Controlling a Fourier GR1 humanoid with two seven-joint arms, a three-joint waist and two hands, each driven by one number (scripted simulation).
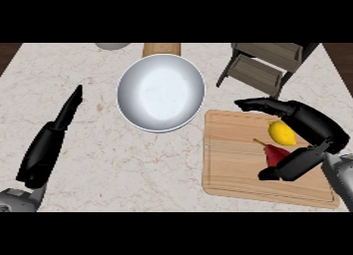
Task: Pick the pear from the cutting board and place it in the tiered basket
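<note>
So, far left, the left hand [51, 142] hovers above the surface [120, 164], fingers straight and pressed together. A silver pan [161, 92] sits in the middle. On the cutting board [231, 169] the red pear [276, 154] lies just beside a lemon [281, 132], with the right hand [312, 124] over them, fingers spread, pinching nothing. The tiered basket [264, 64] stands behind the board.

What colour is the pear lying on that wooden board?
The pear is dark red, seen in the head view beside a yellow lemon.
</note>
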